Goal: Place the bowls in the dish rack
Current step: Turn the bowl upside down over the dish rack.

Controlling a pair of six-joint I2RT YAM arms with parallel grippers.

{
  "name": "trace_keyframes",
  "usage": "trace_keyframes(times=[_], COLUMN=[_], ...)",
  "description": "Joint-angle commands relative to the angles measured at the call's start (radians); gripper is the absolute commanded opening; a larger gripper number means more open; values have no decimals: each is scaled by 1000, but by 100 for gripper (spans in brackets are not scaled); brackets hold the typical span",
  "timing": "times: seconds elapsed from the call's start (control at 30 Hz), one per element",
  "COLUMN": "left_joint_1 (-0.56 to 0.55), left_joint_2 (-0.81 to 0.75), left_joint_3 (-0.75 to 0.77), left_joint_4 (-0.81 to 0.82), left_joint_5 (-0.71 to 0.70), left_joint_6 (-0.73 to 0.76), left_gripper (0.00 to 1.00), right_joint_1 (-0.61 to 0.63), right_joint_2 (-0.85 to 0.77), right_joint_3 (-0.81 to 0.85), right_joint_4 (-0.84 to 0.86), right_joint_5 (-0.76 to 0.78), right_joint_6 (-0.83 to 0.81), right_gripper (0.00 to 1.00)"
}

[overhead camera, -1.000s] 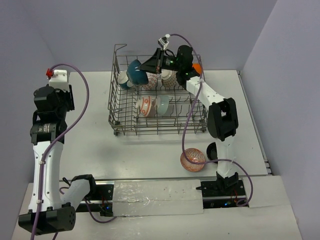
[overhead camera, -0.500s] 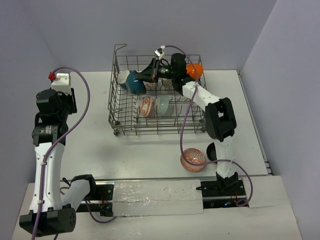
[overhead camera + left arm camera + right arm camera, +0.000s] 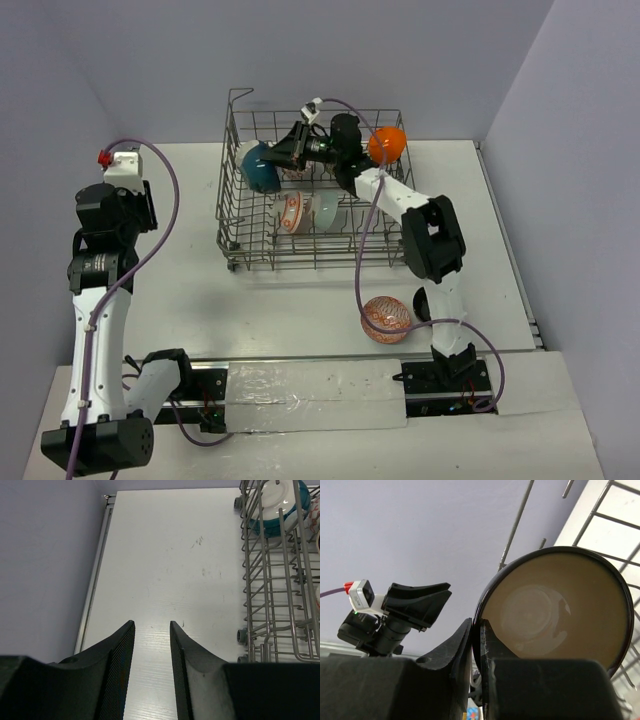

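Note:
My right gripper (image 3: 476,625) is shut on the rim of a blue bowl (image 3: 555,610) with a tan inside, one finger on each side of the wall. In the top view this bowl (image 3: 287,148) hangs tilted over the back row of the dish rack (image 3: 232,215), right beside a teal bowl (image 3: 257,170). A red-patterned bowl (image 3: 288,212) and a pale green one (image 3: 326,210) stand in the middle row. An orange bowl (image 3: 386,143) sits at the rack's back right. An orange-patterned bowl (image 3: 386,318) lies on the table. My left gripper (image 3: 151,626) is open and holds nothing.
The rack's wire side (image 3: 270,580) and the teal bowl (image 3: 277,505) show at the right of the left wrist view, over bare white table (image 3: 165,570). A dark round object (image 3: 422,300) sits partly hidden behind the right arm. Walls close in on both sides.
The right arm has carried the blue bowl leftward and lower along the rack's back row, up to the teal bowl. The left arm has shifted slightly.

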Motion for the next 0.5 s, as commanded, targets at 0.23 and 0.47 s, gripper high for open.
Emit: trace_keyframes(times=[0.23,0.47], left_joint_1=[48,50], left_joint_2=[-39,-35], left_joint_3=[-6,-25], left_joint_4=[16,28], left_joint_5=[22,46], left_joint_6=[-22,-27], left_gripper=[39,39], right_joint_1=[37,48], right_joint_2=[105,118], right_joint_3=[75,60], right_joint_4=[238,252], right_joint_5=[7,2], right_joint_6=[128,114], right_gripper=[0,0])
